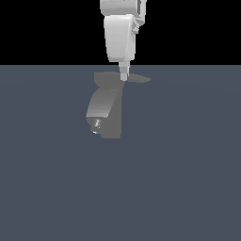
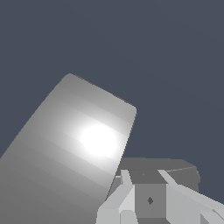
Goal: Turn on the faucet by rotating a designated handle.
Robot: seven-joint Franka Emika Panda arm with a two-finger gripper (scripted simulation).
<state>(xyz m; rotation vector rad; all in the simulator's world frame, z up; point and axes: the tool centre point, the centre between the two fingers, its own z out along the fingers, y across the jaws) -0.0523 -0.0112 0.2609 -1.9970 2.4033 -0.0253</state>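
The faucet [image 1: 111, 106] stood on the flat blue-grey surface [image 1: 188, 179], a little to the exterior view's left of centre and near the surface's far edge. Its boxy grey body rose upright, and the lighter curved spout [image 1: 100, 104] bent down toward the camera, ending in a shiny nozzle tip [image 1: 96, 125]. The handle [image 1: 137, 78], a thin flat grey blade, stuck out from the faucet's top toward the exterior view's right and tapered to a point.

The white arm [image 1: 120, 37] hung straight down from above. Its gripper [image 1: 124, 75] came down at the faucet's top, right where the handle met the body; whether it touched the handle could not be told.

In the wrist view the spout [image 2: 74, 153] filled much of the picture as a broad pale slab with a bright highlight, and the dark top of the faucet [image 2: 157, 168] lay beside it. The fingers [image 2: 127, 192] appeared set a little apart over that top, with nothing visibly clamped between them, though their exact opening could not be told.
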